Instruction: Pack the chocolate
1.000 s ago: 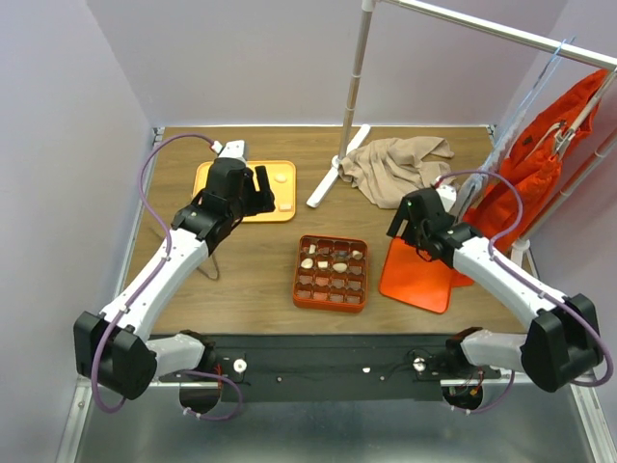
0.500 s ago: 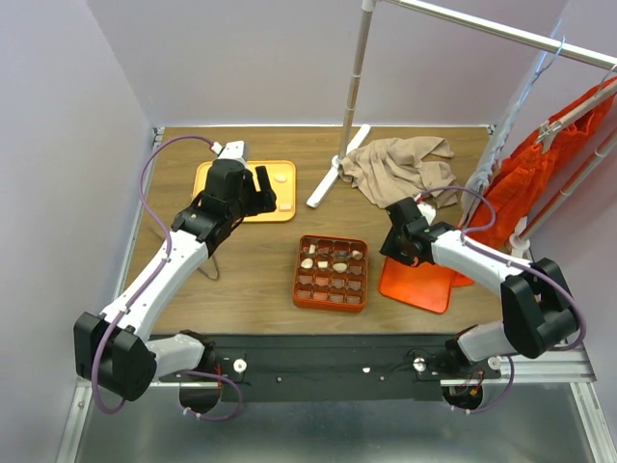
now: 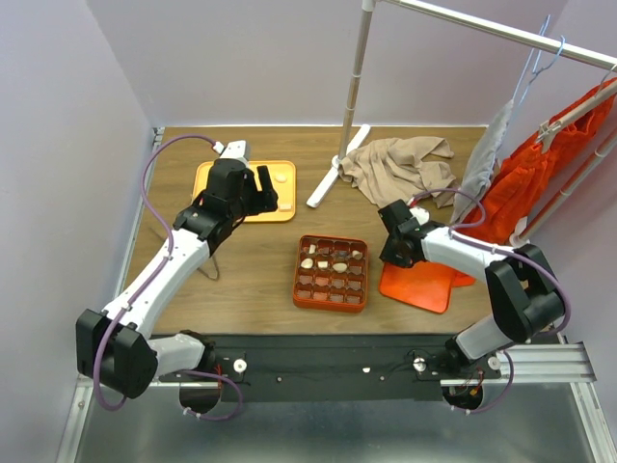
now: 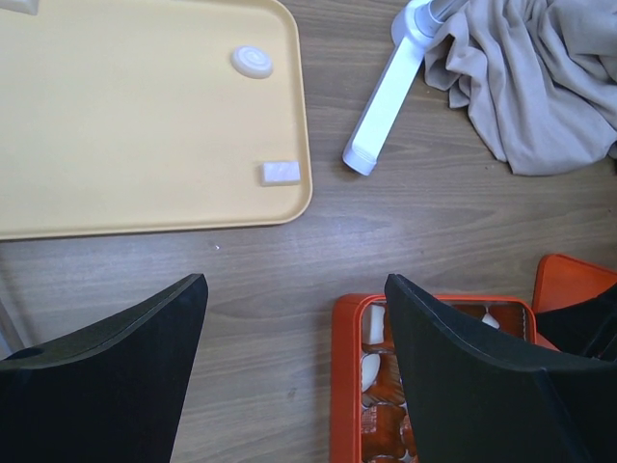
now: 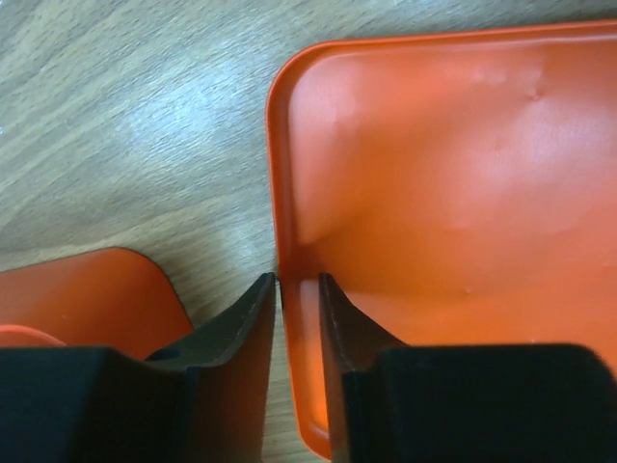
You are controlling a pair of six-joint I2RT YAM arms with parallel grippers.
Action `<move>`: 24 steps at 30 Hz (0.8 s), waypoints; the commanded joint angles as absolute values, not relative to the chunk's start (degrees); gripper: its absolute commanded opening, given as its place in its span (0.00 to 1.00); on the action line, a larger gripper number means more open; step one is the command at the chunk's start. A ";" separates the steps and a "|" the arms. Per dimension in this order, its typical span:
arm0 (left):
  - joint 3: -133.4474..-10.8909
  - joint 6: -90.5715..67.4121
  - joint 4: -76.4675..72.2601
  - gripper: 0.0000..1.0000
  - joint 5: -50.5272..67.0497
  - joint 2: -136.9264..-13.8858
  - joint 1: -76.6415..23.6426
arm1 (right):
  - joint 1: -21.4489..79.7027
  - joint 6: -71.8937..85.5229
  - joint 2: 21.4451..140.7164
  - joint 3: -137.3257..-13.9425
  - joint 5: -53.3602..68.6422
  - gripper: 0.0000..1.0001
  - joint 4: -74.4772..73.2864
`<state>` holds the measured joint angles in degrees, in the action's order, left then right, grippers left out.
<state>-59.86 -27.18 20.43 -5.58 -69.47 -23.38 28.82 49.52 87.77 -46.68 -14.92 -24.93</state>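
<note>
**At the Orange Tray's Rim: Right Jaws Pinched, Left Jaws Spread**

Beside the gridded box's right wall, my right gripper (image 5: 297, 280) had its jaws pressed almost together on the upturned rim of the flat orange tray (image 5: 434, 174), one finger outside over the wood and one inside. The tray lay tilted, just right of the orange gridded box (image 3: 331, 307), its long axis running away to the far right.

Most of the chocolate (image 3: 326, 258) sat in the box's far rows, cream and brown, to the left of that grip. Two pale pieces (image 4: 252, 61) lay on the yellow tray (image 4: 125, 125), just right of my left gripper (image 4: 294, 280). That gripper hung spread wide and empty, and was clearly the nearer arm to them.

Bare wood lay open between yellow tray and box. I judged the crowding to be farther back, at the white rack foot (image 4: 386, 92) and the beige cloth (image 4: 540, 77).
</note>
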 commanded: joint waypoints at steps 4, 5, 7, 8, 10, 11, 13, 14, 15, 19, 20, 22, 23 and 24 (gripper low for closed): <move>-59.50 -26.10 19.07 0.85 -5.27 -70.22 -22.77 | 29.18 47.99 88.77 -46.93 -18.28 0.04 -24.08; -59.76 -26.02 19.25 0.85 -5.10 -70.57 -21.89 | 29.18 47.90 88.07 -46.93 -18.02 0.01 -24.08; -60.12 -25.75 19.34 0.85 -3.96 -70.58 -20.84 | 29.18 47.37 86.49 -46.76 -17.84 0.01 -24.34; -60.47 -25.58 19.25 0.85 -3.52 -70.40 -19.61 | 29.18 47.20 84.57 -46.58 -17.49 0.01 -24.52; -60.91 -25.05 18.99 0.85 -2.03 -70.14 -18.11 | 29.18 45.97 82.19 -46.76 -17.23 0.01 -25.49; -61.52 -24.96 18.98 0.85 -1.76 -70.14 -17.41 | 29.09 45.53 80.96 -46.93 -16.79 0.01 -25.92; -62.40 -24.70 19.60 0.85 -0.36 -70.84 -14.25 | 29.18 44.39 77.27 -47.98 -16.53 0.01 -27.33; -63.27 -24.52 20.03 0.85 2.00 -71.97 -12.85 | 29.18 43.69 75.86 -48.42 -15.48 0.01 -27.68; -63.72 -24.35 20.13 0.85 4.72 -72.59 -11.79 | 29.18 42.46 73.50 -49.04 -14.86 0.01 -27.77; -64.25 -24.26 18.20 0.85 9.49 -73.92 -9.32 | 29.18 40.79 68.66 -53.16 -11.70 0.01 -27.77; -64.25 -24.52 17.58 0.85 9.84 -73.83 -9.23 | 29.18 40.52 68.29 -54.04 -10.12 0.01 -27.69; -64.25 -24.61 17.32 0.85 10.28 -74.00 -9.14 | 29.18 39.90 67.85 -56.15 -8.80 0.01 -27.69; -64.16 -24.70 17.23 0.85 10.28 -73.92 -9.05 | 29.18 39.73 67.85 -58.08 -7.40 0.01 -27.69; -64.16 -24.78 17.23 0.85 10.28 -74.00 -9.05 | 29.18 39.73 67.85 -59.23 -6.69 0.01 -27.60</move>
